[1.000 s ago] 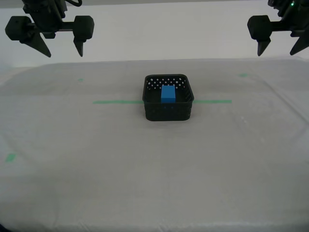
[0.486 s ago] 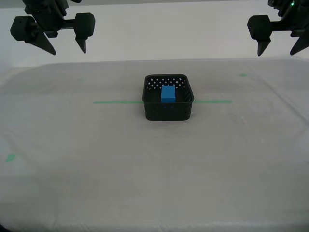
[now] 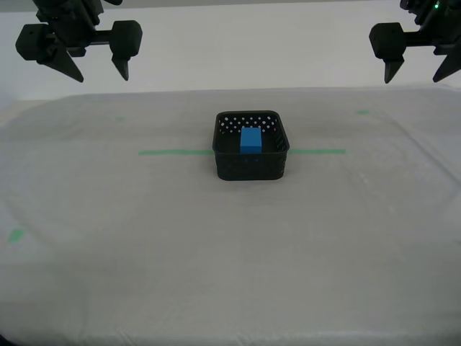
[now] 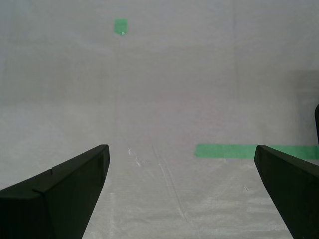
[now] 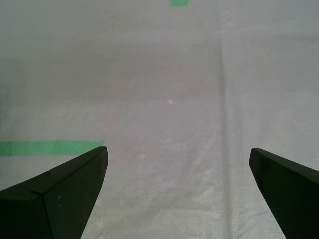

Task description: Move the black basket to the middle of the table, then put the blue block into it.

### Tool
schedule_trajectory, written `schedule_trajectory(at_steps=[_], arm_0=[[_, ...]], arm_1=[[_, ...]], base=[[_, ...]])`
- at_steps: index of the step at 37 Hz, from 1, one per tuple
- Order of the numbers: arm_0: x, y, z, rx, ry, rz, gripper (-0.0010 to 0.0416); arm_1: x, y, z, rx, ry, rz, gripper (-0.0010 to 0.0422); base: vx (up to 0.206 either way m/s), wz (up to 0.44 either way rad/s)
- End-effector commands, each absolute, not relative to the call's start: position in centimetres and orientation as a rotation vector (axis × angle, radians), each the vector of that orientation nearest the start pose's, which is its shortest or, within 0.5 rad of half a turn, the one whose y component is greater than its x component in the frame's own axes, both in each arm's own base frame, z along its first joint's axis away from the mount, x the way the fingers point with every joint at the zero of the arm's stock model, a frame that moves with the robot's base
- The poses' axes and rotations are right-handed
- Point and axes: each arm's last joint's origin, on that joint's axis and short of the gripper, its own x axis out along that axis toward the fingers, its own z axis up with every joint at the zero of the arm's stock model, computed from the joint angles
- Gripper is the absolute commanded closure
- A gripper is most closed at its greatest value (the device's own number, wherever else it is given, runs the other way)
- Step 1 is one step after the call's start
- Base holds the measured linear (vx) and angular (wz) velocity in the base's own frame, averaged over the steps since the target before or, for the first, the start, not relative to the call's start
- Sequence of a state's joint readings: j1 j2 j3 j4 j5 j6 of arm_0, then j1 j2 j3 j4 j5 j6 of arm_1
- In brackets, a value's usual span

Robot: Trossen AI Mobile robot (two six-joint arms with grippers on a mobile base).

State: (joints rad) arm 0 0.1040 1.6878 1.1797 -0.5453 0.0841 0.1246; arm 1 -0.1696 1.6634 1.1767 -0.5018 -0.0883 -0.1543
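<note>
Evidently the small bright-blue rectangular block (image 3: 251, 139) sits inside the perforated black plastic basket (image 3: 251, 167), mid-table on the thin green tape line (image 3: 173, 152). So my first gripper (image 5: 177, 154) and my second gripper (image 4: 182, 149) hang spread wide and empty above the whitish sheeted table (image 3: 216, 259), apparently done.

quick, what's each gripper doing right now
My first gripper: open, holding nothing, above bare table.
My second gripper: open, holding nothing.

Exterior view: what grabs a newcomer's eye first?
The blue block stands out first, sitting inside the black basket at the middle of the table, on the green tape line. Next, two open black pincers hang high in the exterior view's upper corners, holding nothing.
</note>
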Motion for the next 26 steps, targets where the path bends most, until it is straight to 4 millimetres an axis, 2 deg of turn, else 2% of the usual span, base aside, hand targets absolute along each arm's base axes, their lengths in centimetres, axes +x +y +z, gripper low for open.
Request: schedule_trajectory(at_steps=[1,26], arm_0=[[34.03,3.31,21.52,0.012,1.046,-0.049,0.0007],[34.03,3.31,21.52,0.012,1.046,-0.049,0.0007]], arm_1=[[33.78,-5.53,22.41,-0.012,0.983,-0.002,0.0012],[33.81,-5.55,22.45,-0.013,0.980,-0.003,0.0012]], base=[[0.000,0.000],[0.000,0.000]])
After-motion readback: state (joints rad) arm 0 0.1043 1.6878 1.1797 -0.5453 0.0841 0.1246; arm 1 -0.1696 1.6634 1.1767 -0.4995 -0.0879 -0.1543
